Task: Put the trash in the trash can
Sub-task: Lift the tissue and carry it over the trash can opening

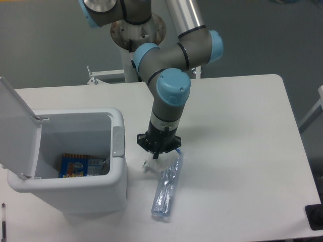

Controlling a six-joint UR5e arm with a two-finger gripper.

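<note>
Claw (156, 152) clenched on the white paper (150, 162), low over the tabletop (237, 131).
Paper is just right of the trash can (75, 194), beside the bottle (166, 189). Lift straight up, clear the rim, release over the open bin.

Tabletop (237, 126): white, rounded corners, set against a grey floor (50, 40). Snack packet (75, 165): blue-and-orange printed, lying flat low down at the left, with a small greyish item just beside its right edge that is too dim to identify. Black object (315, 217): partly cut off at the lower right frame edge, just off the tabletop corner; white frame piece (101, 75): behind the tabletop's far edge.
</note>
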